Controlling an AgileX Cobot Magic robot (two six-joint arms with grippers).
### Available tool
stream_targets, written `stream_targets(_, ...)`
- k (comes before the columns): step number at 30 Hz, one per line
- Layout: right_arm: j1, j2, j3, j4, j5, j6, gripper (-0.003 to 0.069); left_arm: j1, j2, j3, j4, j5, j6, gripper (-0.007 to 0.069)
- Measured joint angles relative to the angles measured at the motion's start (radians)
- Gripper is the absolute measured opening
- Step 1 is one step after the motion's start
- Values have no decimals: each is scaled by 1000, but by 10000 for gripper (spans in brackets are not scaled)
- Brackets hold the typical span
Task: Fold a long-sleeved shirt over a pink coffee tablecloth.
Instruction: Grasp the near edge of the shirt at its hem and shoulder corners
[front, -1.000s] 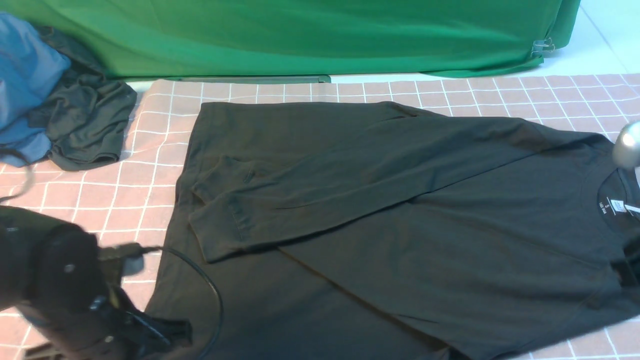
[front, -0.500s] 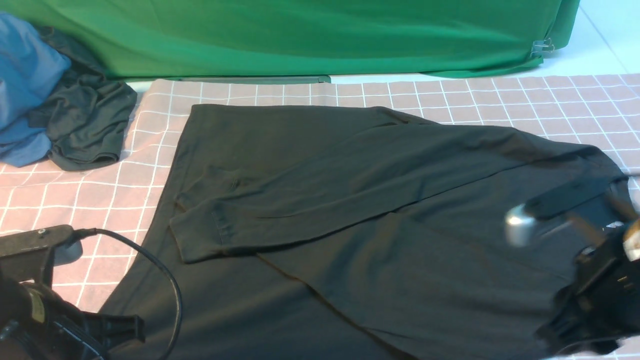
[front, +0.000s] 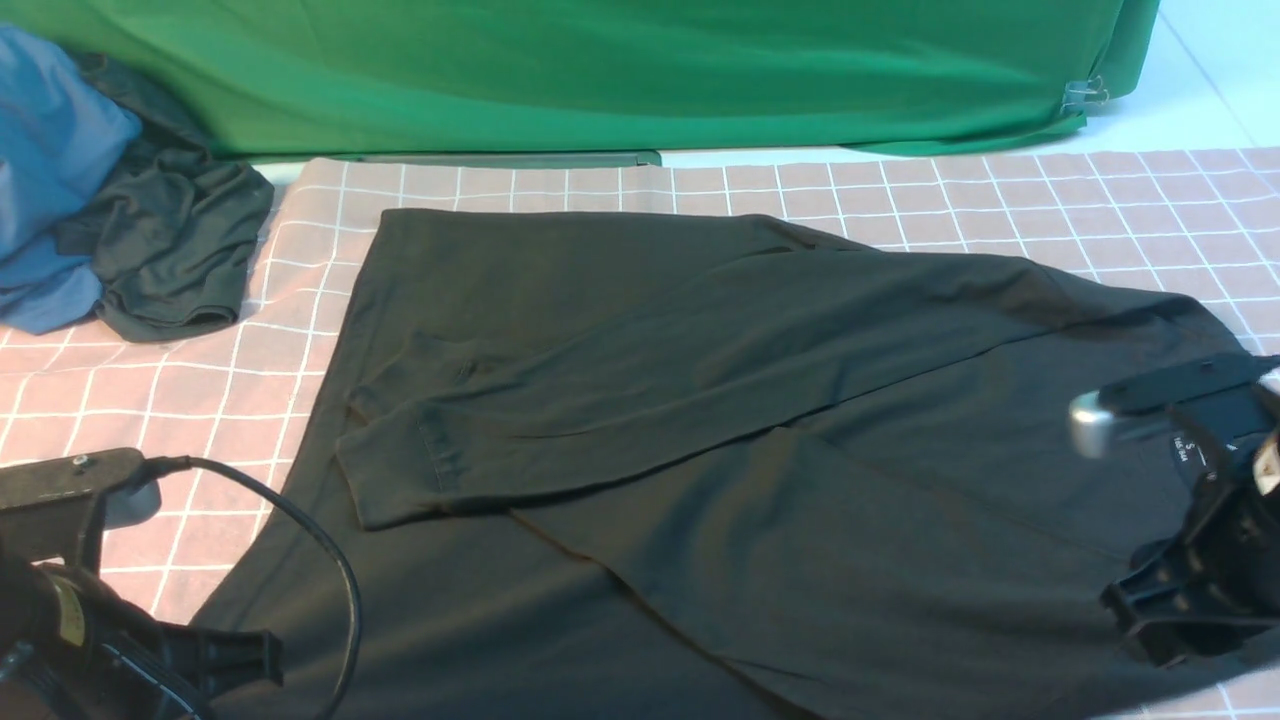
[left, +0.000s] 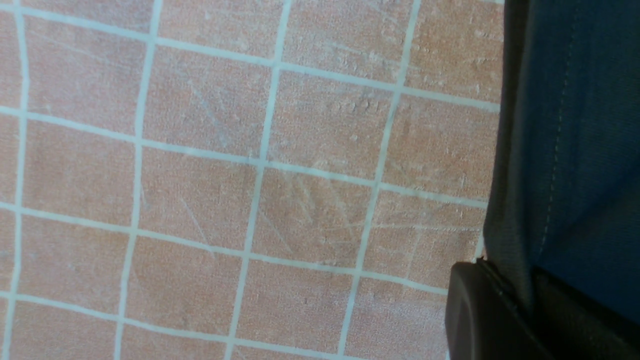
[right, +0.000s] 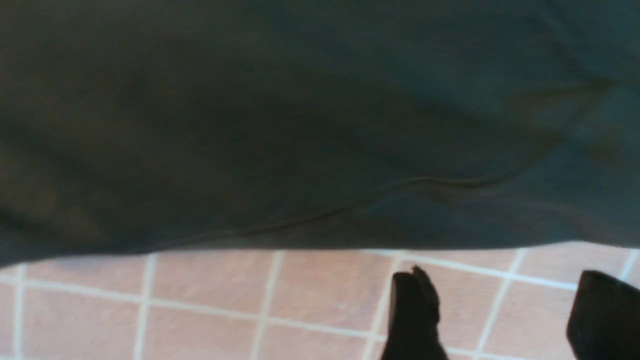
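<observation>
Our right gripper (right: 505, 292) has drawn back, fingers apart and empty over the pink coffee tablecloth (front: 200, 380); our left gripper (left: 525, 297) pinches the long-sleeved shirt (front: 700, 400) at its hem.

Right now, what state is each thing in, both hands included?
long-sleeved shirt, laid out, both sleeves folded across its body
pink coffee tablecloth, spread flat under it
left hand, shut on the shirt's hem
right hand, open, empty
dark grey garment, crumpled
blue garment, crumpled
</observation>
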Motion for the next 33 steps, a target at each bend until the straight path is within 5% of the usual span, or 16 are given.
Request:
stream_targets(8, -19, 50, 1, 128, -21, -117, 452, 0, 0, 0, -5, -35, -2, 46)
stream_targets(15, 139, 79, 2, 156, -29, -290, 538, 0, 0, 0, -7, -40, -4, 46)
stream_targets(33, 198, 147, 88, 21, -224, -289, 574, 0, 0, 0, -8, -34, -4, 46)
